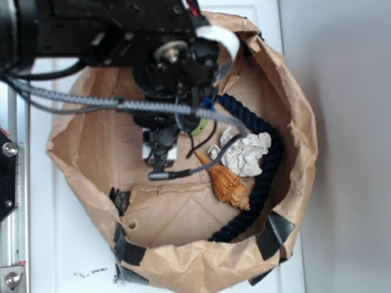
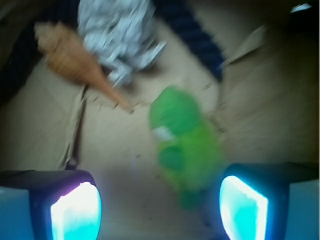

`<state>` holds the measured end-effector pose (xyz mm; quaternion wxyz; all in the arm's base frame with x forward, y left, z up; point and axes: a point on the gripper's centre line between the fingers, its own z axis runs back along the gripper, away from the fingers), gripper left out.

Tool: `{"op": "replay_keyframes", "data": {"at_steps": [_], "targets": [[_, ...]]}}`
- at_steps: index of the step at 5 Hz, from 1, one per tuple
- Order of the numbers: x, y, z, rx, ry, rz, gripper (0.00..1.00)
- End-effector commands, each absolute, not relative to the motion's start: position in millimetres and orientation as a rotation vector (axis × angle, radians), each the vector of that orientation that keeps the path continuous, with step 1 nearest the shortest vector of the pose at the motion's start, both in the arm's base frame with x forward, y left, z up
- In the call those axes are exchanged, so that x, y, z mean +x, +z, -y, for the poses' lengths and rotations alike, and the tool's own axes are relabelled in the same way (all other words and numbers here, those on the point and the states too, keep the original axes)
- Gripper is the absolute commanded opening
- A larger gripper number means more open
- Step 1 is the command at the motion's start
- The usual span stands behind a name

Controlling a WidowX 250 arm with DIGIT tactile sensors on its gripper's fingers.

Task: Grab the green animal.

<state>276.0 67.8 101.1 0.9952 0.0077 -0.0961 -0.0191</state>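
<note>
The green animal (image 2: 185, 142) is a fuzzy yellow-green plush with a smoother green head and a small white patch. It lies on the brown paper floor. In the wrist view it sits ahead of my gripper (image 2: 160, 210), between the lines of the two fingers and nearer the right pad (image 2: 243, 210). The gripper is open and holds nothing. In the exterior view the arm hides most of the toy; only a green sliver (image 1: 199, 127) shows beside the gripper (image 1: 160, 149).
An orange spiral seashell (image 1: 227, 182) and a crumpled white paper ball (image 1: 247, 152) lie just beyond the toy. A dark blue rope (image 1: 269, 165) curves along the right wall of the brown paper bag (image 1: 293, 110). Black tape (image 1: 275, 232) patches its rim.
</note>
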Motion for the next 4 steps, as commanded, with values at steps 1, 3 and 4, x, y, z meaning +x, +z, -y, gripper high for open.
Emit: {"op": "replay_keyframes", "data": {"at_steps": [1,3,4], "targets": [[303,104,-75,0.142,0.011,0.292,1.0],[313,87,-66,0.102,-0.016,0.322,1.0],[298,80,-50,0.069,-0.1,0.289,1.0]]}}
